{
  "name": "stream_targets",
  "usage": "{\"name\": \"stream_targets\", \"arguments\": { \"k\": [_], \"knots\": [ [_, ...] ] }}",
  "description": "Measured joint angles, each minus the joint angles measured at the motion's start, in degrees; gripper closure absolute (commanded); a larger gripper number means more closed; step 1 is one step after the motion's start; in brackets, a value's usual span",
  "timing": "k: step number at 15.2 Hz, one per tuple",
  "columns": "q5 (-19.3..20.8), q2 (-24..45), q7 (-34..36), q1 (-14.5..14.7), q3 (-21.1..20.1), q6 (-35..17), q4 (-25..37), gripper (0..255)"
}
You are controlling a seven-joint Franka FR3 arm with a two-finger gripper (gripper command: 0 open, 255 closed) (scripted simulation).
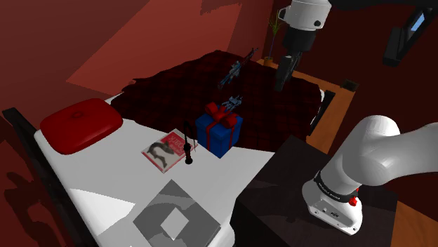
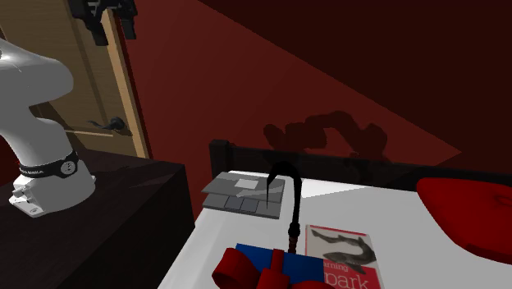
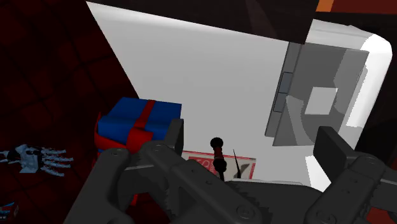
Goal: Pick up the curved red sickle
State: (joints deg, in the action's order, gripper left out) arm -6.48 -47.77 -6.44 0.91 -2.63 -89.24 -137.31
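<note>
Dim, red-tinted renders. Sheet (image 3: 210, 76) ahead of gripper (image 3: 251, 137) brightest area, flat white. Blanket (image 1: 189, 77) under gripper near black, pattern barely readable. Wall (image 2: 271, 74) beyond sheet, far from gripper: hard diagonal edge splits lighter wedge from deep shade; blotchy shadow (image 2: 328, 131) above headboard (image 2: 246, 152). Edges crisp everywhere, lines straight to corners.
</note>
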Motion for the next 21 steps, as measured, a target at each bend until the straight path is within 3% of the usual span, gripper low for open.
{"name": "stream_targets", "arguments": {
  "k": [3,12,21],
  "knots": [
    [0.0,0.9,-1.1,0.3,0.2,-2.4,-1.3,0],
    [0.0,9.9,-11.0,2.0,2.9,-23.7,-11.5,0],
    [-3.2,28.1,-22.4,5.4,6.0,-45.0,-12.4,0]
  ]
}}
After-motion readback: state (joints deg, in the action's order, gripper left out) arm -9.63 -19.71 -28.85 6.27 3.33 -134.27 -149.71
